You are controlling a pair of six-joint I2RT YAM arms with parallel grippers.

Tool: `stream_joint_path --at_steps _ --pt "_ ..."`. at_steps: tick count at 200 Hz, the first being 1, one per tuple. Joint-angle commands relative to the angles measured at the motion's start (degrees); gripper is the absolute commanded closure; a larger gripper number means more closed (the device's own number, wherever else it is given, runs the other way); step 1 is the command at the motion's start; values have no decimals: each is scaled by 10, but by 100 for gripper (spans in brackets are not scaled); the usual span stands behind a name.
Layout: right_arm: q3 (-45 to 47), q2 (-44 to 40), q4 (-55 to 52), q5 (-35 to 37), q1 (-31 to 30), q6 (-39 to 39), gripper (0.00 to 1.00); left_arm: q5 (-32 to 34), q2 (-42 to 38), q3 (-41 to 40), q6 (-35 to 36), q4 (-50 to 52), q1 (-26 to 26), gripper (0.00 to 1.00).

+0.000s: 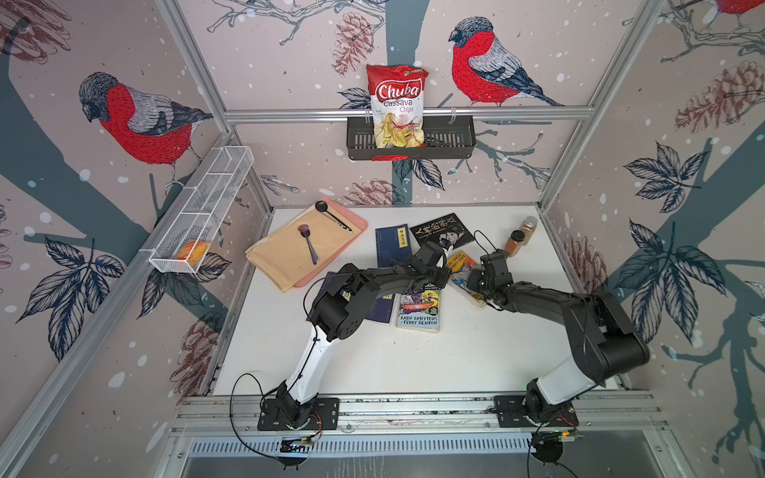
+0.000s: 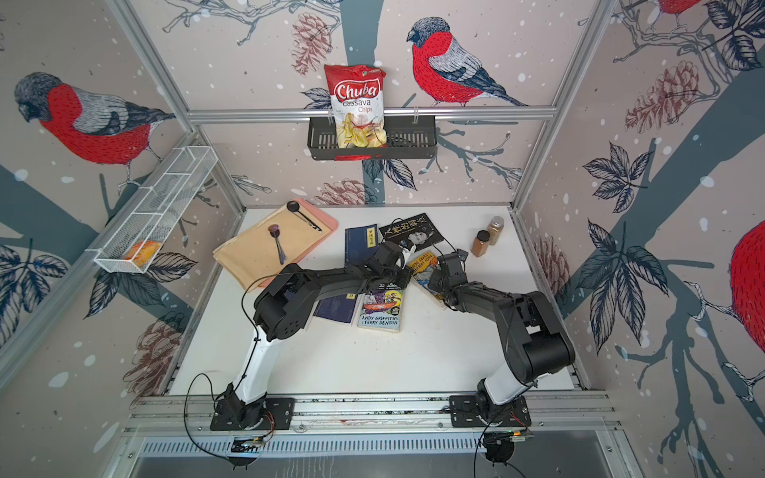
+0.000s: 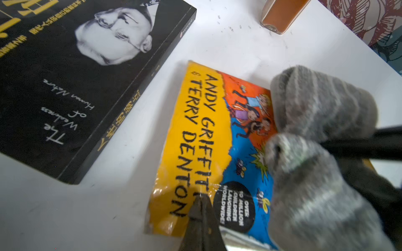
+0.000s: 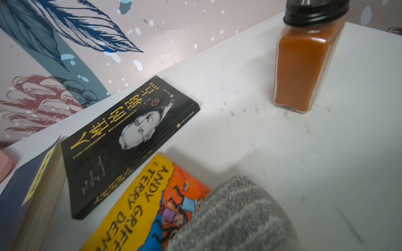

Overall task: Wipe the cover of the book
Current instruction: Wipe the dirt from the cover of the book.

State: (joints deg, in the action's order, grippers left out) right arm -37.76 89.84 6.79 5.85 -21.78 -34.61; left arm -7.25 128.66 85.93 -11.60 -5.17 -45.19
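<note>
The left tool (image 3: 201, 202) is pinched shut, its tip down on the yellow book (image 3: 195, 134). The right tool (image 1: 472, 278) grips a grey cloth (image 3: 315, 104) resting on that book's cover. The book lies flat on the table (image 3: 108, 206), just beside a black book (image 3: 65, 76), a spice jar (image 4: 304, 65) near.

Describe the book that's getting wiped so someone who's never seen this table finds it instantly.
On the white table, look toward the back right, just in front of the black portrait book and left of the orange spice jar. The book lies flat there with a grey cloth on its cover. Unlike the other Andy Griffiths book nearer the front, its cover is bright yellow and orange.
</note>
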Motion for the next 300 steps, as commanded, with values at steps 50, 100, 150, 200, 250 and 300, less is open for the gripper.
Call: stream_joint_path --at_steps 50,100,150,200,250,300 --pt "-35 69 -110 -48 -27 -7 84 17 25 4 11 200 -1 100" --pt "-135 166 -98 -69 -26 9 85 22 25 6 14 201 -7 100" --pt "-16 76 -97 -60 -24 3 84 23 24 9 15 205 -8 100" --pt "78 -91 -175 -42 -33 -23 83 26 26 9 16 204 -7 100" --pt "106 -122 -183 -50 -39 -28 82 24 23 14 18 204 -7 100" --pt "67 -15 -74 -88 -17 -15 84 9 26 22 15 198 -7 100"
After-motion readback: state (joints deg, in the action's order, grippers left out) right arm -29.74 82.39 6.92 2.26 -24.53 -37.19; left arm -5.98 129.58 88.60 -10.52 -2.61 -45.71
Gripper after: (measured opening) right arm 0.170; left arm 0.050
